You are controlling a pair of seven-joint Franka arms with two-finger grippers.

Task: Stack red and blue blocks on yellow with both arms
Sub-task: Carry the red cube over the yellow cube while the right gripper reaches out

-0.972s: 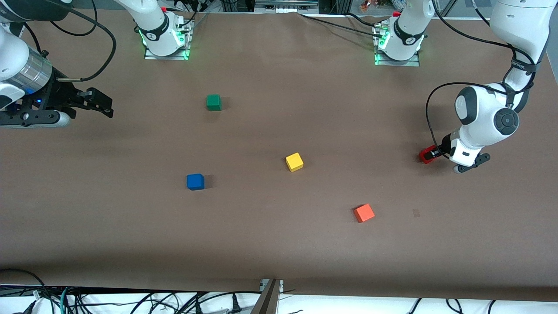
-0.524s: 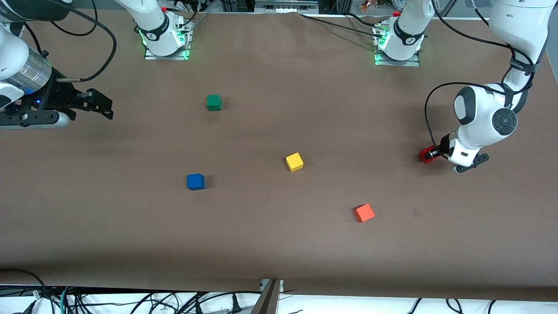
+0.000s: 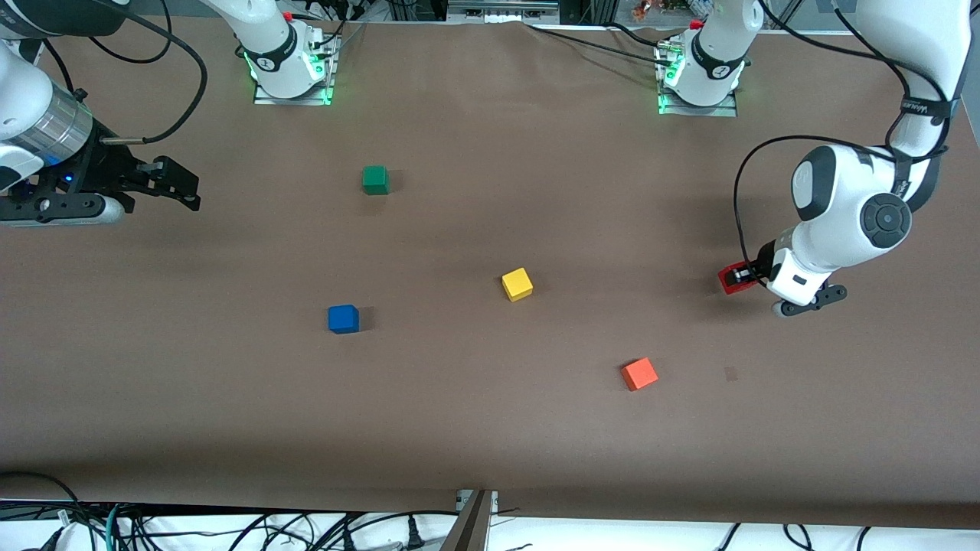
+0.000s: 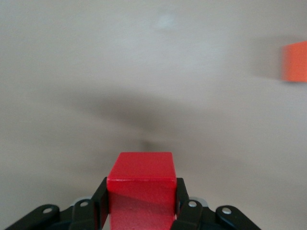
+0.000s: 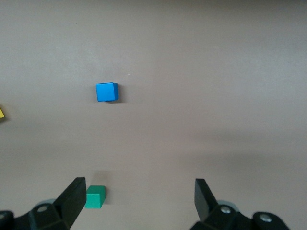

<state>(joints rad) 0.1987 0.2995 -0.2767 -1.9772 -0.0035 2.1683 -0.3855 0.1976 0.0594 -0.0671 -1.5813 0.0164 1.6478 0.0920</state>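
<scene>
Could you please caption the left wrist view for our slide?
Left end effector shut on the small matte red cube, above the brown table; orange cube nearby.

red block point(image 3: 732, 281): in left gripper point(image 3: 746, 275), over the left arm's end of the table point(image 3: 490, 444)
yellow block point(image 3: 517, 284): mid-table, between blue block point(image 3: 344, 319) and orange block point(image 3: 639, 374)
green block point(image 3: 375, 180): farther from the camera than blue block
right gripper point(image 3: 184, 187): waits over the right arm's end

Robotics lab bench
Brown-covered table point(image 3: 490, 428), two bolted arm bases point(image 3: 289, 73) lit green at its top edge, loose cables point(image 3: 230, 528) below it.
</scene>
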